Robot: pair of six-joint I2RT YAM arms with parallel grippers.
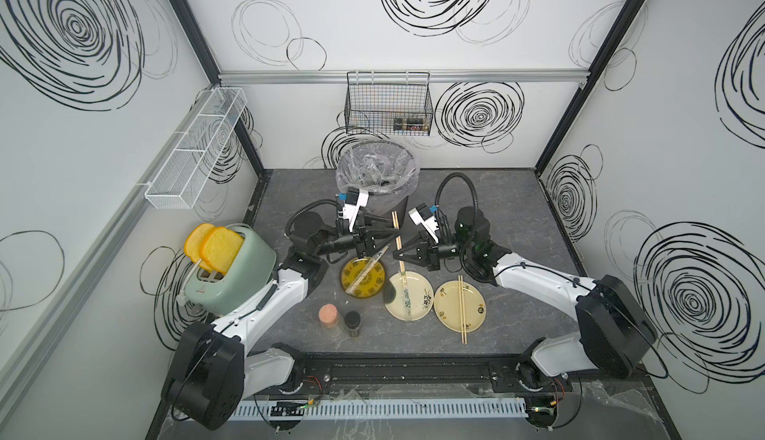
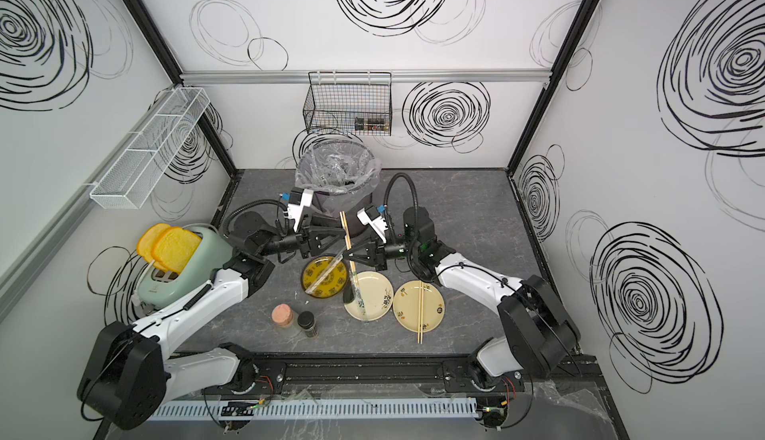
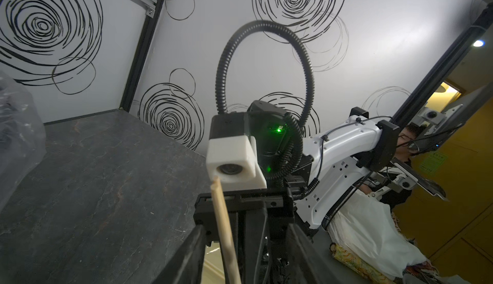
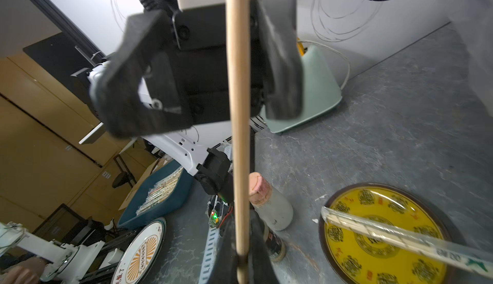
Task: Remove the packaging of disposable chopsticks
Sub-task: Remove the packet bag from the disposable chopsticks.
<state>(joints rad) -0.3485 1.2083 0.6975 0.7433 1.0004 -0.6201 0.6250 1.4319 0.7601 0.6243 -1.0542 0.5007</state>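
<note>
Above the middle plate (image 1: 417, 284), my right claw (image 1: 396, 255) is pinching the disposable chopsticks (image 1: 395, 219) tight, my left claw (image 1: 391, 231) is hanging half open around their upper end, and the packaging (image 1: 406, 299) is trailing onto the plate.

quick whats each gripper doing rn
left gripper: open, jaws either side of the chopsticks, not gripping
right gripper: shut on the chopsticks
</note>
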